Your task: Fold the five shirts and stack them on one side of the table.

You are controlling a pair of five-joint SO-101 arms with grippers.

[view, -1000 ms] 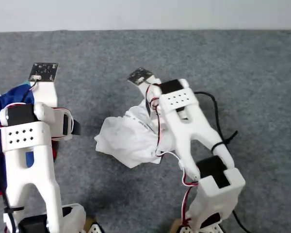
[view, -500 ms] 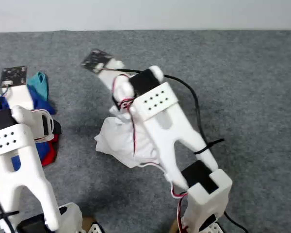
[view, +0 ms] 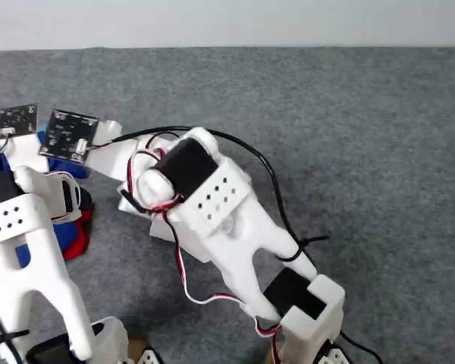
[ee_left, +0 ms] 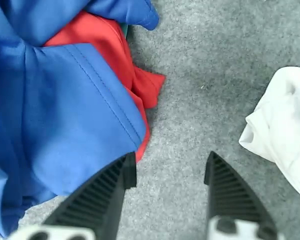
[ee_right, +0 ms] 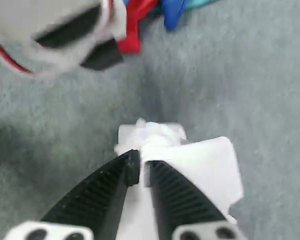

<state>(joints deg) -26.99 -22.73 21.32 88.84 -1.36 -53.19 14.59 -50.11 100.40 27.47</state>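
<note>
two arms close together, one gripper wide, one pinched

the left arm [view: 29, 235] stands upright at the left table edge, its wrist bent forward. the left gripper [ee_left: 171, 161] points down with its black ribbed fingers [ee_left: 107, 192] spread well apart and nothing between them. the right arm [view: 216, 208] leans low from its base, slanting across toward the left arm, so that its wrist lies just beside the left arm's wrist. the right gripper [ee_right: 142, 159] has its jaws drawn almost together, nipping a fold of the white shirt [ee_right: 202, 165] at the tips.

White shirt [ee_right: 207, 162] is smooth cloth, carpet [ee_right: 240, 75] rough.
</note>
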